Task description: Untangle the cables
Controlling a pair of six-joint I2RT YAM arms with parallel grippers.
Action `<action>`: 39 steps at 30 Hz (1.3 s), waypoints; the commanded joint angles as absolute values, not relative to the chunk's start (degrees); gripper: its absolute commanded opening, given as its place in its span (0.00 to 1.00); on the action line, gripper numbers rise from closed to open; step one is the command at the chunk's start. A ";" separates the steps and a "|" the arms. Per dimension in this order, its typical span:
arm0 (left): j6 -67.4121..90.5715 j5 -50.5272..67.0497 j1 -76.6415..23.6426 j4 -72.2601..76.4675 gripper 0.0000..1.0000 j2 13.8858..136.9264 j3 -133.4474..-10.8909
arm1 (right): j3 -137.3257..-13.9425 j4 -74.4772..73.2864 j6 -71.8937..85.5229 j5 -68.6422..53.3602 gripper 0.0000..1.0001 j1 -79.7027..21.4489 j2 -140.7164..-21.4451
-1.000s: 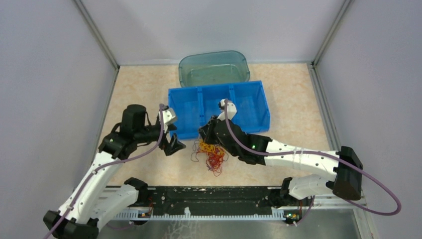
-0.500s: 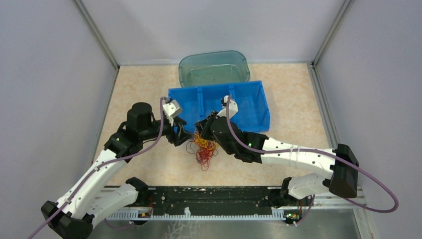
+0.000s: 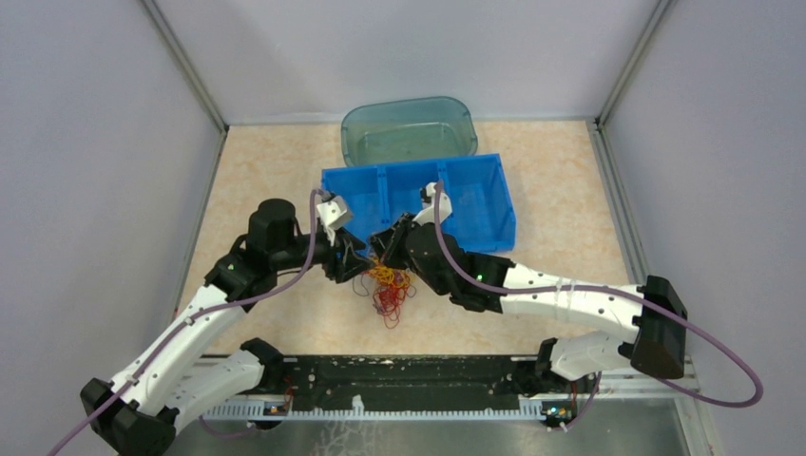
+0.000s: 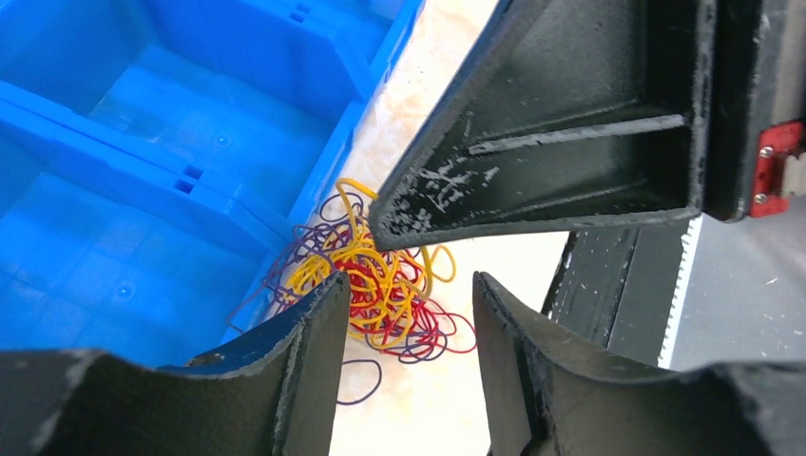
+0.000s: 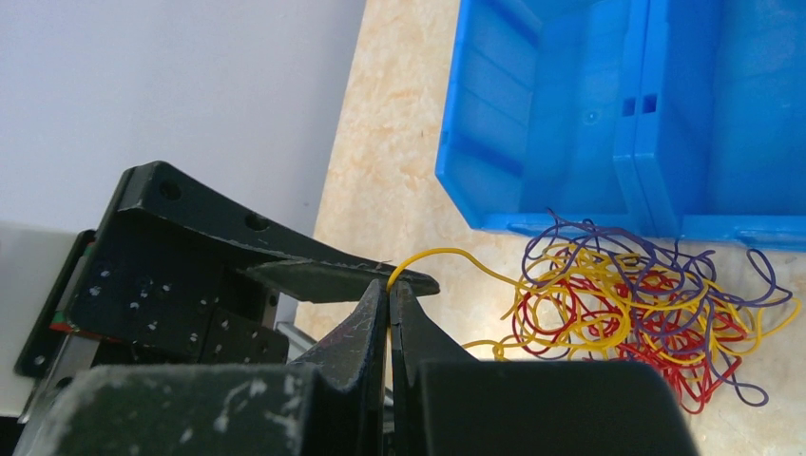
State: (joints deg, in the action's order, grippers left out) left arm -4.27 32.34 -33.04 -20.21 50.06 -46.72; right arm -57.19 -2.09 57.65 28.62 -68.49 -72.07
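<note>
The cables form a clump of thin yellow, red and purple loops hanging to the table just in front of the blue bin. My right gripper is shut on a yellow strand that runs down to the clump; its tips pinch the strand partway along. My left gripper sits just left of the clump. In the left wrist view its jaws stand open with a gap and a yellow strand between them. The clump lies just past the tips, under the right gripper's fingers.
A blue three-compartment bin stands right behind the clump, and a clear teal tub is behind that. A black rail runs along the near edge. Grey walls close in both sides.
</note>
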 commanded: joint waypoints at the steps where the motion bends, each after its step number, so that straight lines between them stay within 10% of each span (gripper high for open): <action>1: -3.47 31.80 -33.48 -17.33 0.47 50.51 -46.40 | -56.37 2.62 57.66 26.04 0.00 -69.02 -68.86; 11: -6.35 29.56 -33.49 -17.62 0.06 50.37 -47.46 | -52.38 3.93 54.69 23.88 0.10 -68.99 -63.49; 22: -15.76 33.15 -33.61 -23.75 0.02 49.30 -50.32 | -43.74 1.26 36.00 14.96 0.55 -67.64 -51.60; 29: -21.95 35.85 -34.69 -29.64 0.04 50.49 -57.73 | -44.41 -3.04 21.84 -6.60 0.63 -54.96 -54.83; 39: -19.94 38.16 -35.34 -33.66 0.06 50.19 -63.16 | -47.78 4.47 18.47 -4.00 0.73 -54.78 -63.67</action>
State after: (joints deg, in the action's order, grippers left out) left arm -20.53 36.01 -34.92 -32.03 51.09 -61.21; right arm -45.10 -3.44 20.05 -2.24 -54.83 -63.16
